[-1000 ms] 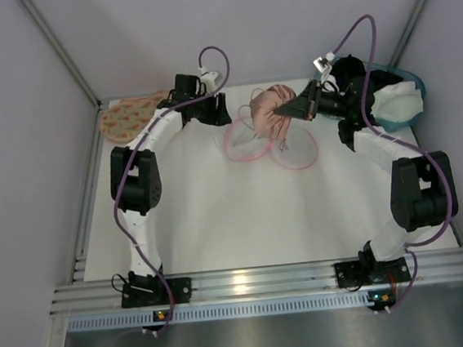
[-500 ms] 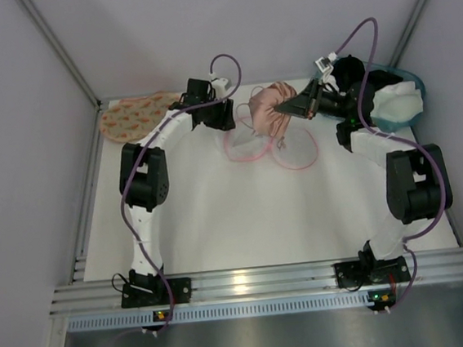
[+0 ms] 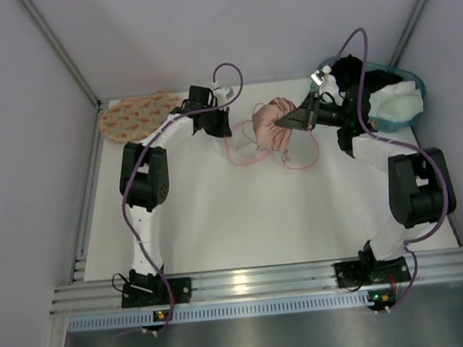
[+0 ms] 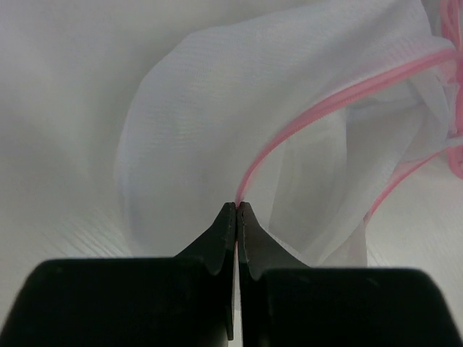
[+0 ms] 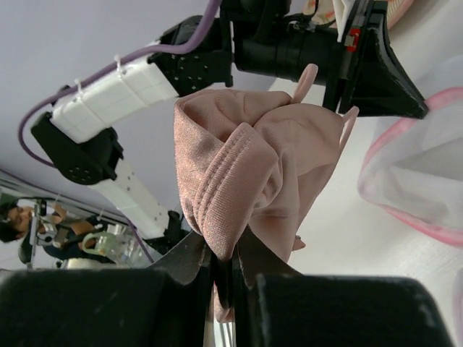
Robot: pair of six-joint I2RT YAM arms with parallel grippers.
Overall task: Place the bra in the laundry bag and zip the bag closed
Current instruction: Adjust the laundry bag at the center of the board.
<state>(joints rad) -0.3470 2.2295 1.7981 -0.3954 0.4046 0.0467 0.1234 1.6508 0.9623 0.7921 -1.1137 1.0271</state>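
Observation:
The salmon-pink bra hangs bunched above the back middle of the table, and my right gripper is shut on a fold of it. In the right wrist view the bra fills the centre, pinched at the gripper. The laundry bag, white mesh with a pink zipper rim, lies open under and left of the bra. My left gripper sits at the bag's left edge. Up close, the left gripper is shut on the pink rim of the laundry bag.
An orange-printed padded piece lies at the back left corner. A teal basket with white and black cloth stands at the back right, behind my right arm. Grey walls close in both sides and the back.
My left gripper has moved down to the bag's edge and shut on its pink rim. My right gripper has carried the bra slightly lower, towards the bag.

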